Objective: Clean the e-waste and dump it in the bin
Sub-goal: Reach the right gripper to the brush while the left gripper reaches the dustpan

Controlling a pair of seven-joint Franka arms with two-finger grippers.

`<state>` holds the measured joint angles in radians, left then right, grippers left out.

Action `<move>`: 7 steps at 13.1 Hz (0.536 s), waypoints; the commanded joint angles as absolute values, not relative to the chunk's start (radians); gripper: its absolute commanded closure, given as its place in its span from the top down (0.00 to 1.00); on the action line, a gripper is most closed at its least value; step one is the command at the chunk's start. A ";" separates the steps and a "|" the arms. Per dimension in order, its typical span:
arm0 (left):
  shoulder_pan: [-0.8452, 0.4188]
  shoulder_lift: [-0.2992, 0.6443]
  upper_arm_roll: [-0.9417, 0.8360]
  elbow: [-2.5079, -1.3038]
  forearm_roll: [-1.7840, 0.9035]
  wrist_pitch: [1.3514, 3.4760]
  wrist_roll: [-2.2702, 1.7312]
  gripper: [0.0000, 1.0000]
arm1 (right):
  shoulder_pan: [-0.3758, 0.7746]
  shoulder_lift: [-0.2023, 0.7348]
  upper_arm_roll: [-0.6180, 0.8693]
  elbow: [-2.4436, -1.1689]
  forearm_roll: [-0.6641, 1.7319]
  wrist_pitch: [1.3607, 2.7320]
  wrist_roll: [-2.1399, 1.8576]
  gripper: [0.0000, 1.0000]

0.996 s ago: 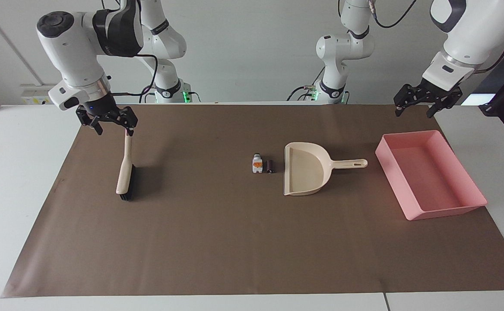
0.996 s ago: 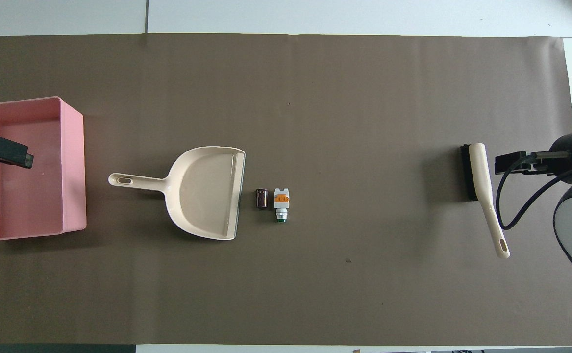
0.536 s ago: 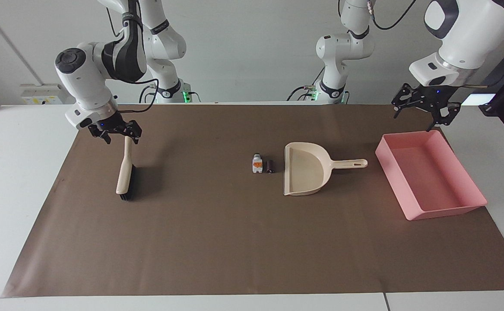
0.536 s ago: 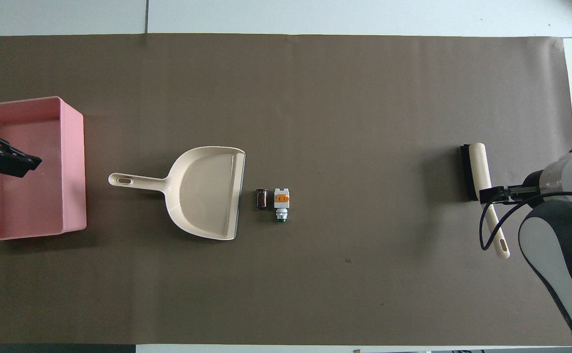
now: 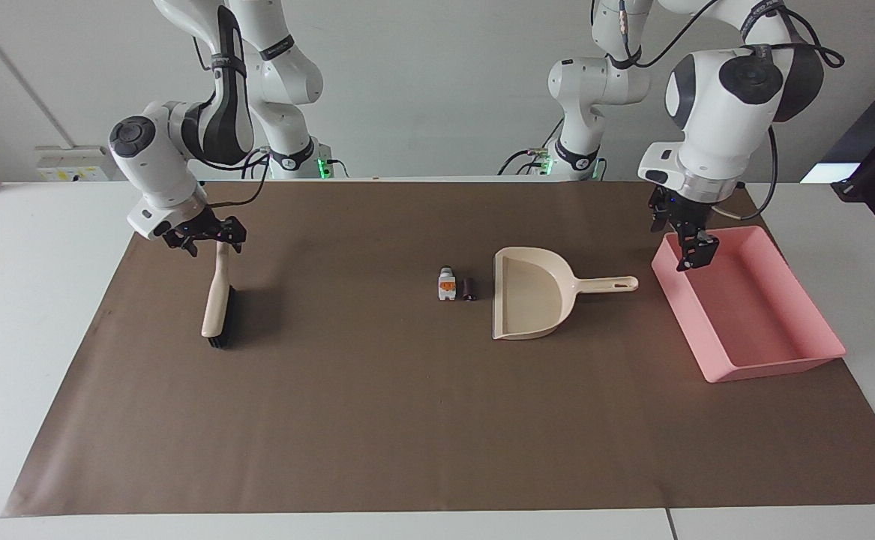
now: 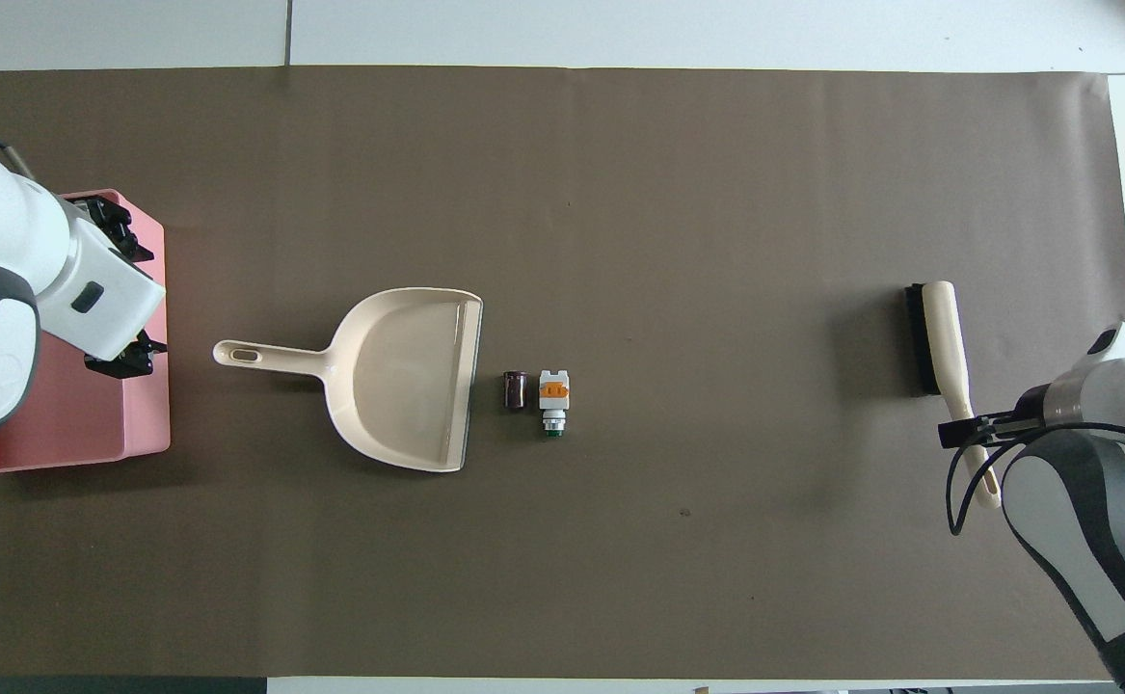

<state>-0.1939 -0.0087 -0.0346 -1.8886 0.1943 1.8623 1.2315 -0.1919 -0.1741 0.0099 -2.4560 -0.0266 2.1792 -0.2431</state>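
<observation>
The e-waste lies mid-table: a white piece with an orange mark (image 5: 446,286) (image 6: 553,393) and a dark short cylinder (image 5: 469,288) (image 6: 515,389), side by side just off the open mouth of the beige dustpan (image 5: 531,296) (image 6: 408,376). The pink bin (image 5: 774,367) (image 6: 147,405) stands at the left arm's end, beside the dustpan's handle. My left gripper (image 5: 690,251) is open and empty, well above the bin's wall that faces the dustpan. My right gripper (image 5: 208,241) (image 6: 969,431) is open, its fingers above the handle end of the brush (image 5: 216,307) (image 6: 943,337).
A brown paper mat (image 5: 407,420) covers most of the white table. The brush lies at the right arm's end, bristles on the mat, its handle pointing toward the robots. The dustpan's handle points toward the bin.
My left gripper has swung down from above the table's edge to above the bin's wall nearest the dustpan. My right gripper has lowered toward the brush handle's end, still above it. The objects have not moved.
</observation>
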 commanded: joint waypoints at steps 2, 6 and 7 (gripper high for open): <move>-0.287 0.017 -0.025 -2.023 0.317 1.985 1.129 0.96 | -0.210 -0.177 0.018 -2.497 0.023 2.238 -0.275 0.99; -0.342 0.077 -0.025 -2.094 0.393 2.069 1.034 0.94 | -0.210 -0.175 0.017 -2.500 0.066 2.246 -0.271 0.95; -0.342 0.077 -0.025 -2.108 0.405 2.071 1.032 0.94 | -0.210 -0.175 0.017 -2.503 0.066 2.246 -0.273 0.94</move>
<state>-0.3294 0.0846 -0.0372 -2.0681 0.3711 2.0383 1.0568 -0.1927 -0.1703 0.0099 -2.4874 0.0461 2.2223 -0.2437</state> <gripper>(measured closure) 0.062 0.040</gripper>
